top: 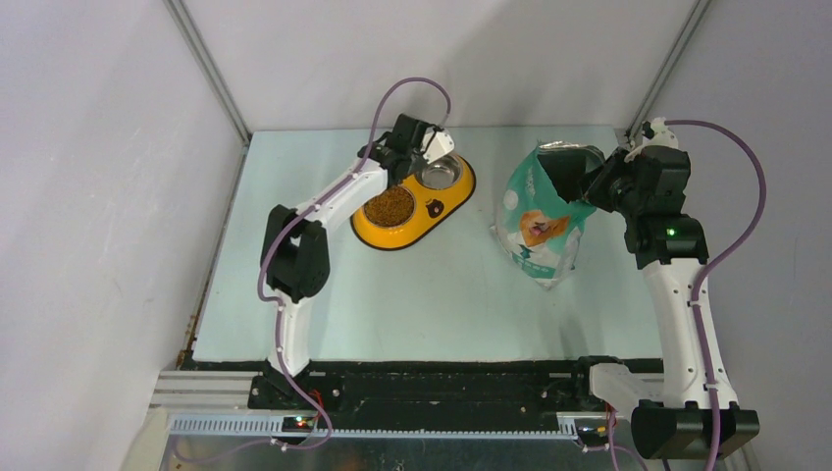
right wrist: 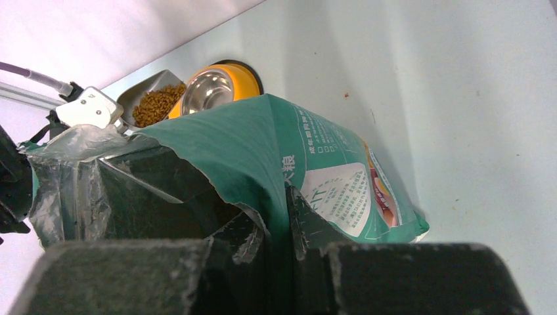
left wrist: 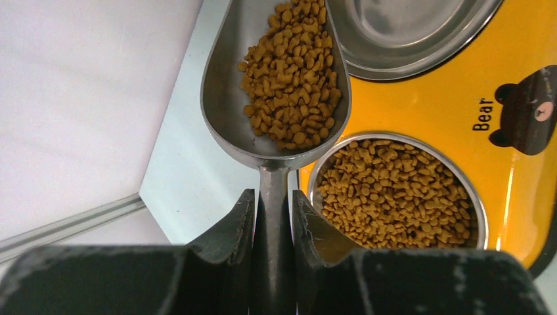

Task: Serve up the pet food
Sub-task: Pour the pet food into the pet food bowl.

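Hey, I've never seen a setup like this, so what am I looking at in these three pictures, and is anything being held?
These are two robot arms bolted to a table edge. One picture looks down from above; the other two come from cameras on each wrist. On the table sit a yellow double feeder and a teal pet food bag. The left gripper is shut on the handle of a metal scoop loaded with kibble, above the feeder's far end. The feeder's near bowl is already full; the far bowl looks empty. The right gripper pinches the bag's open rim.
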